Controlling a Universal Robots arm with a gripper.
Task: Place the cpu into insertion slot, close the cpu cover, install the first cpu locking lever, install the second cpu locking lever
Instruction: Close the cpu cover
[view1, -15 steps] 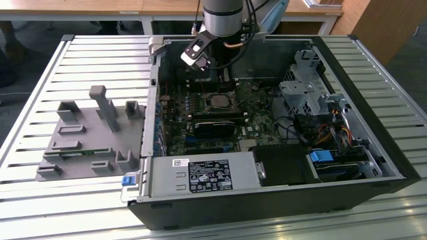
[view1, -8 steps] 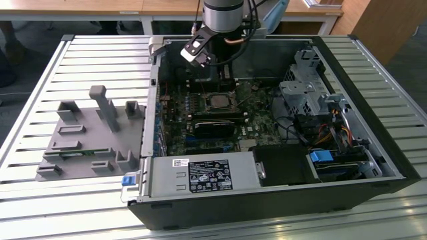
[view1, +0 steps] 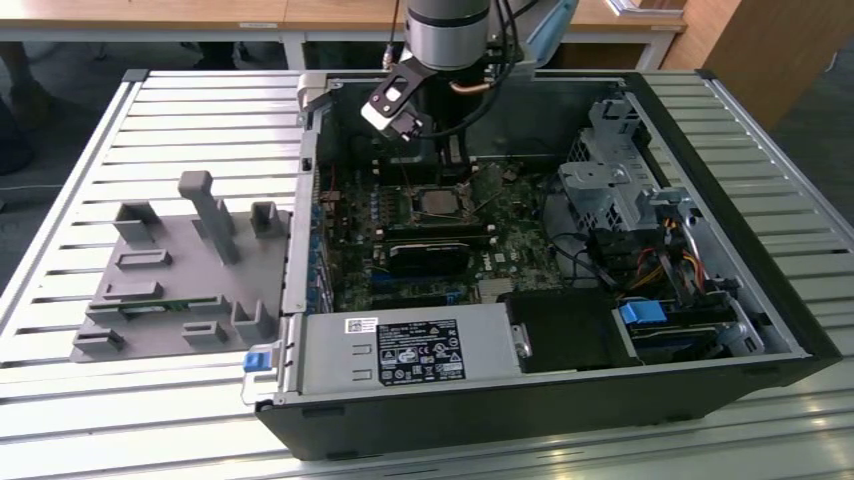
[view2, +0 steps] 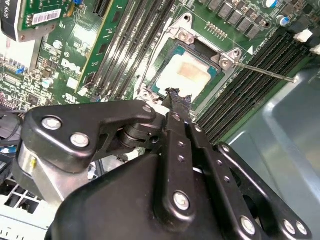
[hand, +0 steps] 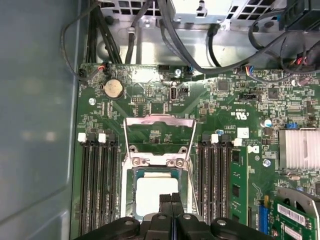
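1. gripper (view2: 172, 92) was empty, both fingers pressed tight together with no gap. The tip hung over the near edge of the cpu (hand: 155, 192); couldn't tell if it touched
2. cpu sat flat in the insertion slot (hand: 126, 192), pale metal top up. Its edges were square with the slot rim and parallel to the memory slots (hand: 97, 185) on either side. It's a square part, so there's no long axis to call
3. cpu cover (hand: 159, 120) was open and off the cpu. It stood up from the hinge edge with the two screws (hand: 172, 162), on the side of the slot away from the gripper. Its free end pointed away from the fingers, and green board (hand: 157, 137) showed through its window
4. In the second wrist view a thin lever rod (view2: 265, 71) ran from a corner of the slot out across the memory slots, long axis pointing away from the slot
5. In the exterior view the arm (view1: 454, 35) hung down into the open computer case (view1: 561, 410) on a slatted table (view1: 80, 400). A grey fixture (view1: 187, 270) lay outside the case on the exterior view's left, and the power supply (view1: 400, 350) ran along the case's near edge
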